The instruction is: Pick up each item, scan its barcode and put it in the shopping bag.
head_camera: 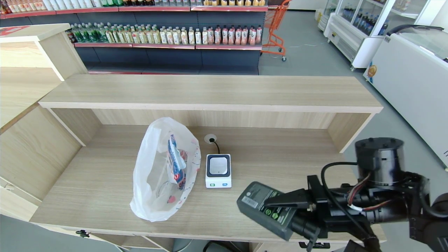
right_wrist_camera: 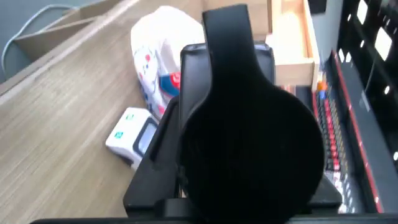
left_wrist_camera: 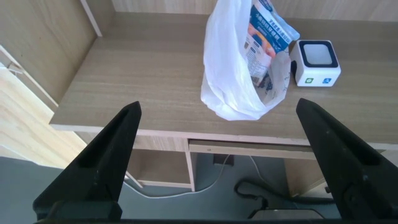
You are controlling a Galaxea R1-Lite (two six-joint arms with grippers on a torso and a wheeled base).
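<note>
Grey item (head_camera: 255,200): A dark slab-shaped pack with labels on its upper face. It was held tilted in the air over the front edge of the counter (head_camera: 280,154), on the robot's right of the scanner (head_camera: 218,170) and well apart from it.
Right gripper (head_camera: 280,213): The jaws were closed on the grey item, one finger lying across the labelled face and the other beneath it. The gap was narrow, set by the thickness of the pack.
Left gripper (left_wrist_camera: 214,162): The jaws stood wide apart and held nothing. The unit hung off the front edge of the counter, on the near side of the shopping bag (head_camera: 154,175).
Scanner: A white unit with its window facing up, resting on the counter just beside the shopping bag.
Shopping bag: White plastic, slumped on the counter, with a blue-and-white packet (head_camera: 176,164) inside.
Step in hand: Judged to be the scan of the grey item. The item was lifted and gripped but not yet over the window.
Next move: It called for carrying the item across to the scanner and rolling the wrist. The labels faced up, so the barcode probably had to be turned down toward the window. The drop into the bag would follow.
</note>
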